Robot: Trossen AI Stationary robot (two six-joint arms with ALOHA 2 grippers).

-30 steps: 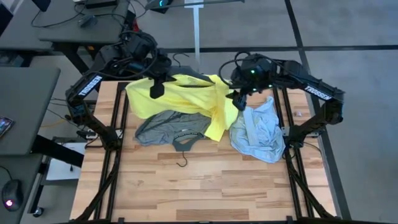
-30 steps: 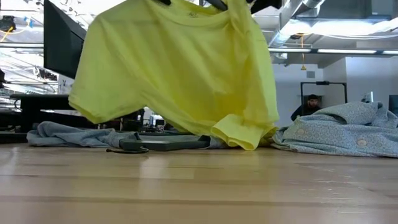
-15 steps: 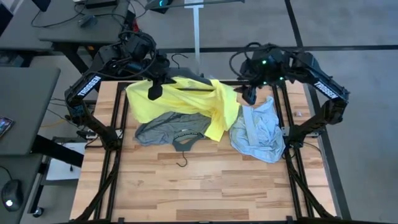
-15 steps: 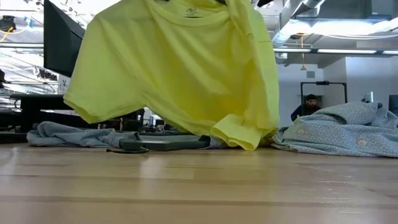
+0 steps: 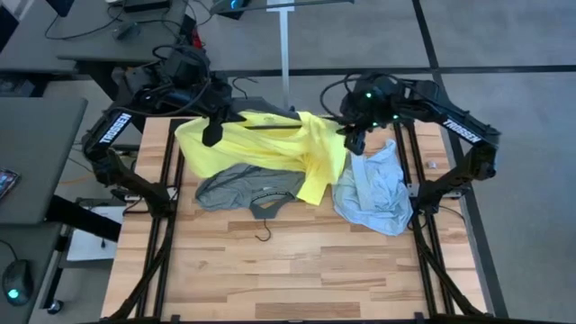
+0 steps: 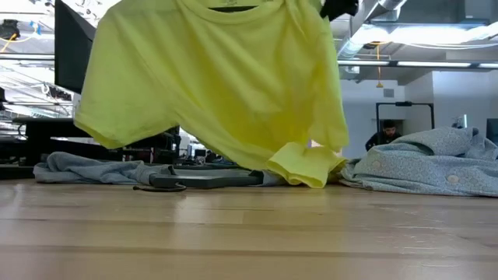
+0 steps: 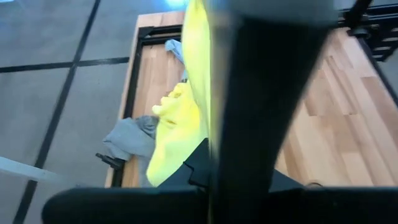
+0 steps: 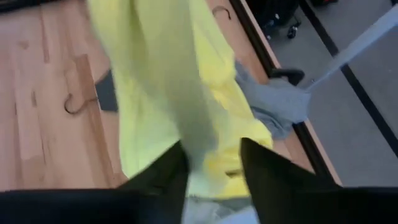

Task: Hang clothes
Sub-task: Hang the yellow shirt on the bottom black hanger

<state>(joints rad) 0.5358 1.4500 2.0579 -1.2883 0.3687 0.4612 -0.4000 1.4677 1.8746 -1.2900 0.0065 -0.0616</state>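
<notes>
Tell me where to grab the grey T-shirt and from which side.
Grip the grey T-shirt at its bare edge nearest the table's middle, coming straight down from above. It lies flat and crumpled, and the yellow T-shirt overhangs its far edge. The black hanger lies at its near edge, right of the middle, so stay left of that.

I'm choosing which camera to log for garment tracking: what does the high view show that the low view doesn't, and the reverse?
Only the high view shows both arms whole, the left gripper and the right gripper at the lifted yellow T-shirt, and a spare hanger on the table.

Only the low view shows the shirt's hem hanging off the tabletop, and a person beyond.

Both show the grey T-shirt and light-blue shirt lying on the table.
</notes>
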